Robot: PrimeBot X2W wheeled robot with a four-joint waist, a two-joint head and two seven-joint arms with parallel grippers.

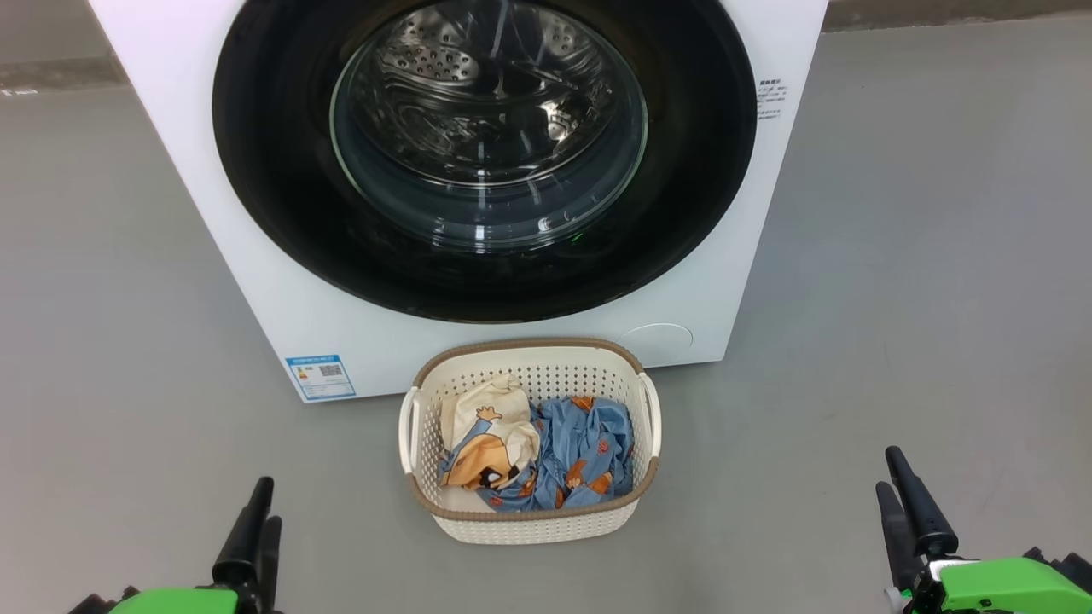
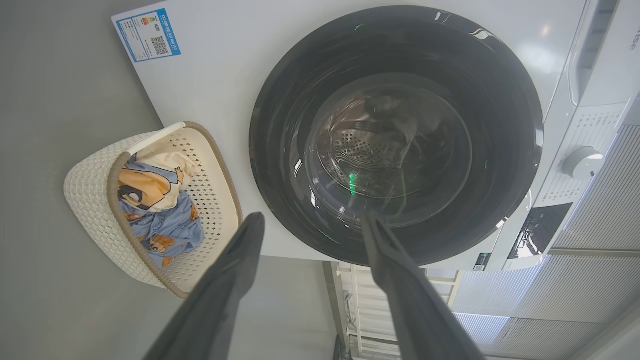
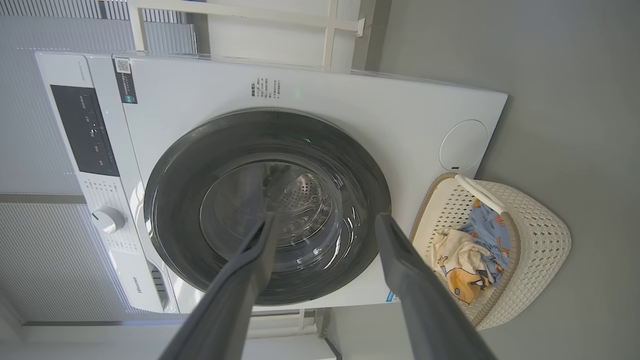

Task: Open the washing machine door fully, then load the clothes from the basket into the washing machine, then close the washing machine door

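- The washing machine door (image 1: 485, 145) is sitting shut, glass facing us.
- The basket (image 1: 529, 345) is sitting on the floor (image 1: 938, 256) just before the washing machine (image 1: 256, 290), long axis running left-right; we're seeing the clothes (image 1: 537, 448) inside.
- Left jaws and right jaws are sitting low either side of the basket, pointing toward the door, released, gripping nothing.

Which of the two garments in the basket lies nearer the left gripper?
The cream garment with the orange-and-black cartoon figure: it lies in the basket's left half, the blue bear-print garment in the right half.
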